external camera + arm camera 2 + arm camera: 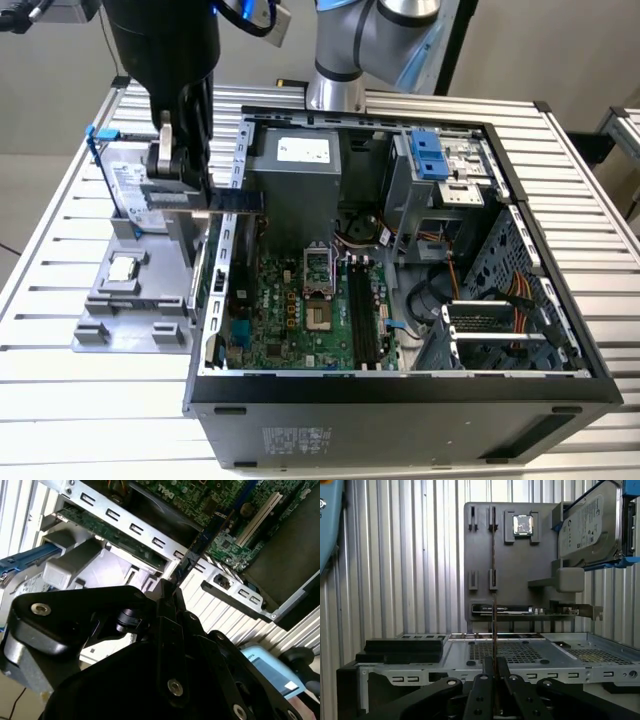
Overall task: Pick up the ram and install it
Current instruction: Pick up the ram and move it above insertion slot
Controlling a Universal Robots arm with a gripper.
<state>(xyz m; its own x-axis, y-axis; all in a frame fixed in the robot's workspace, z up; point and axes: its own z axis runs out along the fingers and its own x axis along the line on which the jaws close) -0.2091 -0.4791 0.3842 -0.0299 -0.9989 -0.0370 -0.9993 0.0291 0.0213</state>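
The ram [238, 201] hangs level in the upper left of the exterior view. The pincer [182, 195] grips it at one end, closed narrow onto the board. The ram's free end reaches over the open computer case's [400, 395] wall at the exterior view's left. Just beside it, on the bench [40, 270], the grey holder [120, 325] carries the processor chip [122, 268] and the hard drive [125, 185]. The motherboard [300, 315] lies inside the case.

Ribbed bare-metal table [50, 250], matt grey plastic holder [120, 325], dull perforated sheet-metal case [525, 255], glossy green motherboard [290, 320], matt black gripper [495, 664], dark bluish circuit-board ram [240, 201].
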